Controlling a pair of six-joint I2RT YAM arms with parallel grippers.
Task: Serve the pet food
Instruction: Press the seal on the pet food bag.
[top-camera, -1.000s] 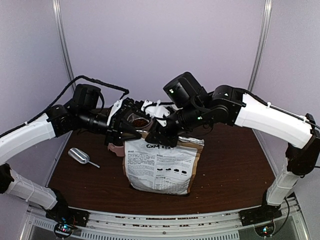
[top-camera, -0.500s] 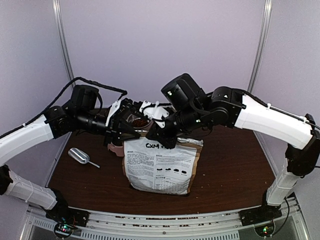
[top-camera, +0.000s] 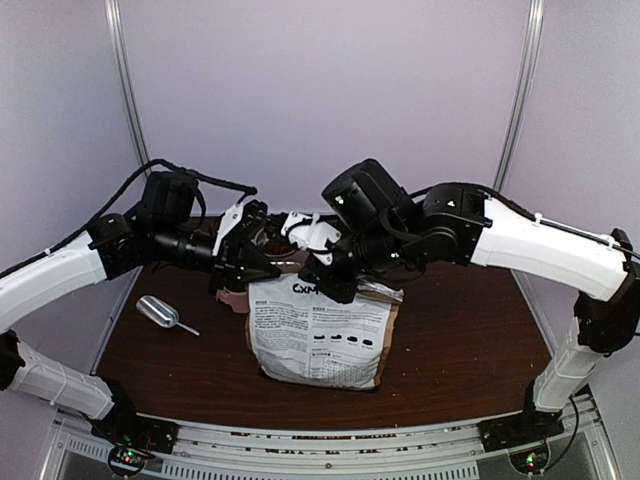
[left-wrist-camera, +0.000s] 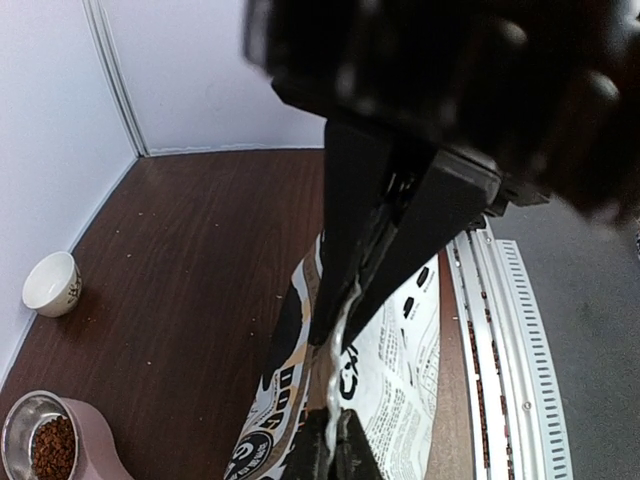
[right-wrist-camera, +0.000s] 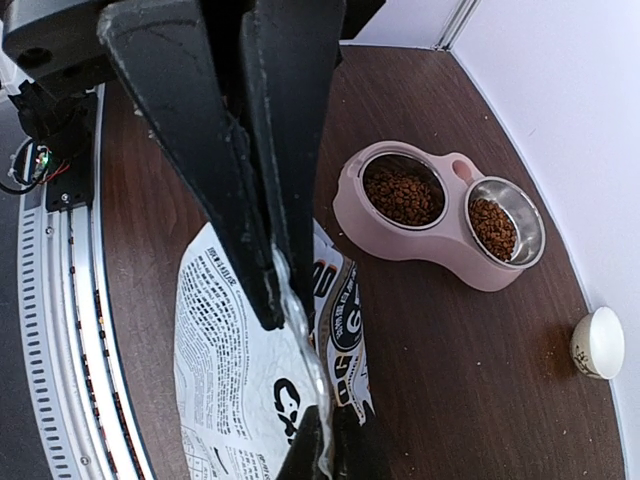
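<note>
The bag has big black letters near the top of its white front. Seen from above, they read "CXM", and a black arm hides whatever comes next. Under them are many lines of tiny black print, too small to read. In the right wrist view only a big "C" and part of an "X" show. The little white bowl has a dark mark on its side, too small to read.
</note>
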